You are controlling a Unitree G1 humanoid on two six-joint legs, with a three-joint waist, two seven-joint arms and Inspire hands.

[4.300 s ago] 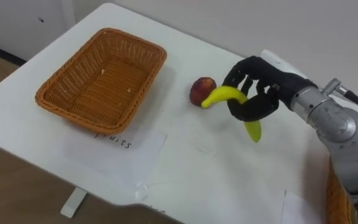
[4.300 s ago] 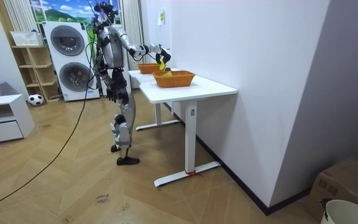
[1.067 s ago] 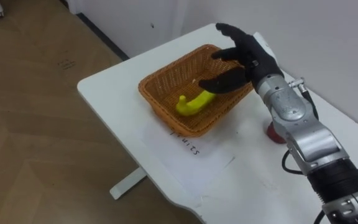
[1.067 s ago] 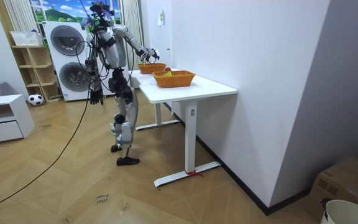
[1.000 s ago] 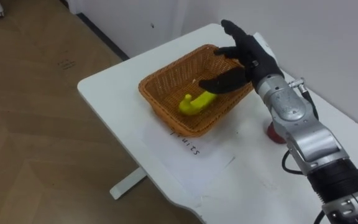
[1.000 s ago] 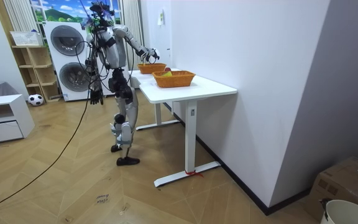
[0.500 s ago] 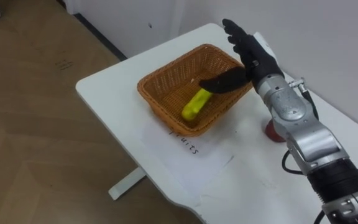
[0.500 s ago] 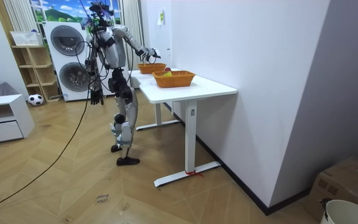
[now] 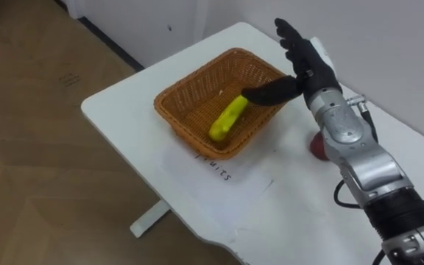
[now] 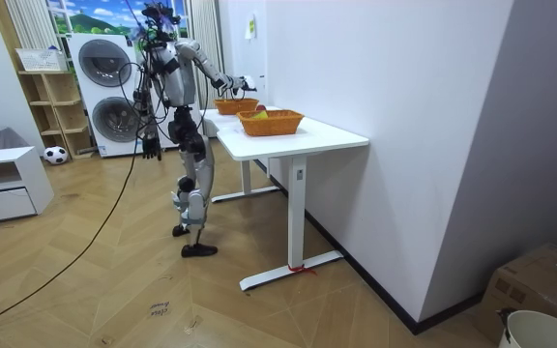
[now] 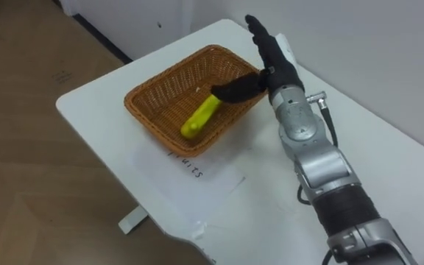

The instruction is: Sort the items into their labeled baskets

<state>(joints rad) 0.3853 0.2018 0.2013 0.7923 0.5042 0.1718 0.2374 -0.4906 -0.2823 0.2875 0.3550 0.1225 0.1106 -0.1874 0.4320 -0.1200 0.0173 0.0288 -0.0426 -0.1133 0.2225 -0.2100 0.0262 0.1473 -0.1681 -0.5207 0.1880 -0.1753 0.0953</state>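
Note:
A yellow banana [image 9: 227, 118] lies inside the brown wicker basket [image 9: 186, 99] on the white table [image 9: 124, 110]. My right hand [image 9: 304, 62] hovers open over the basket's far right corner, fingers straight and thumb pointing toward the banana without touching it. A red round fruit [image 9: 318, 146] sits on the table to the right of the basket, partly hidden behind my right forearm. In the room view I stand at the table's long side, and my left hand [image 10: 149, 147] hangs beside my body.
A paper label [image 9: 216, 168] lies on the table in front of the basket. The table's edge runs close along the basket's left side, with wooden floor below. In the room view two wicker baskets [image 10: 270, 122] stand on the table, which is against the wall.
The banana has dropped out of my right hand and settled in the basket. The hand's fingers have straightened and it has lifted toward the far corner.

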